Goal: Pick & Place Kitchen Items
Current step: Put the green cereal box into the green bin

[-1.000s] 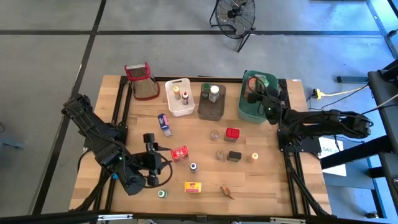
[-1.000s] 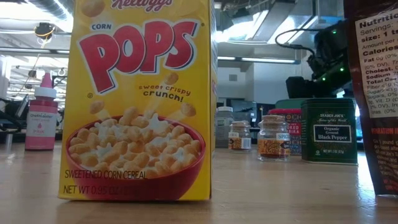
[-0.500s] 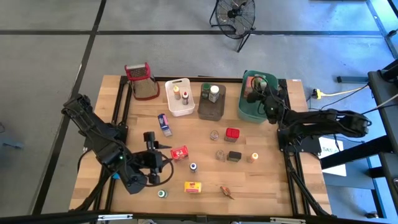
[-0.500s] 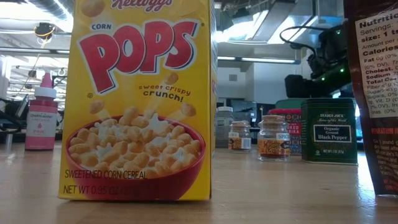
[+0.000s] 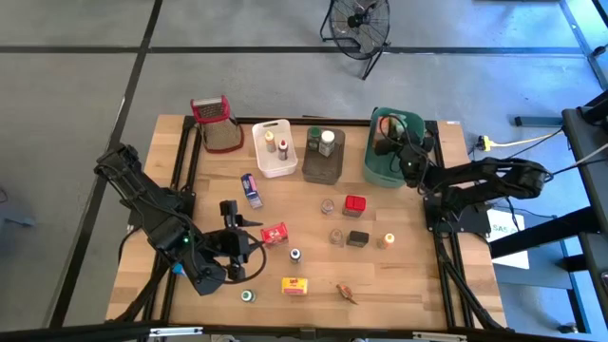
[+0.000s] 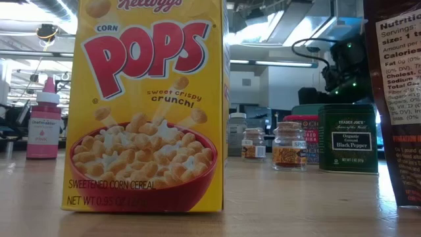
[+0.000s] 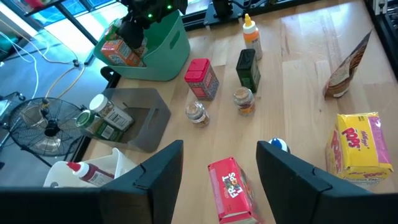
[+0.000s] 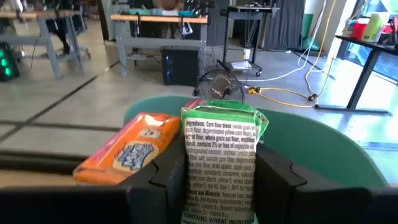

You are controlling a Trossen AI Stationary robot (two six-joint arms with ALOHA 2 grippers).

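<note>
1. The left gripper (image 5: 245, 255) hangs over the front-left part of the table (image 5: 418, 285), where the wood to its left is partly covered by the arm's own body and the frame rail.
2. Its fingers (image 7: 155, 177) stand apart and empty, touching nothing; the red box (image 5: 274, 234) lies just ahead of them, between the two tips in the left wrist view.
3. Near it sit a blue-capped bottle (image 5: 295, 255), a green-capped jar (image 5: 248, 295) at the front edge, and the yellow cereal box (image 5: 295, 285).
4. Mid-table, the blue box (image 5: 251, 189) lies alone with open wood around it.
5. The white tub (image 5: 275, 147) and brown tub (image 5: 323, 155) line the far edge.
6. Small jars, a red tin (image 5: 354, 204), a dark tin (image 5: 357, 238) and an orange bottle (image 5: 388, 240) cluster centre-right.
7. The right gripper (image 5: 386, 150) is over the green tub (image 5: 380, 171) at the far right corner.
8. Its fingers are clamped on a green-topped packet (image 8: 219, 158), held upright above the tub beside an orange packet (image 8: 130, 152).
</note>
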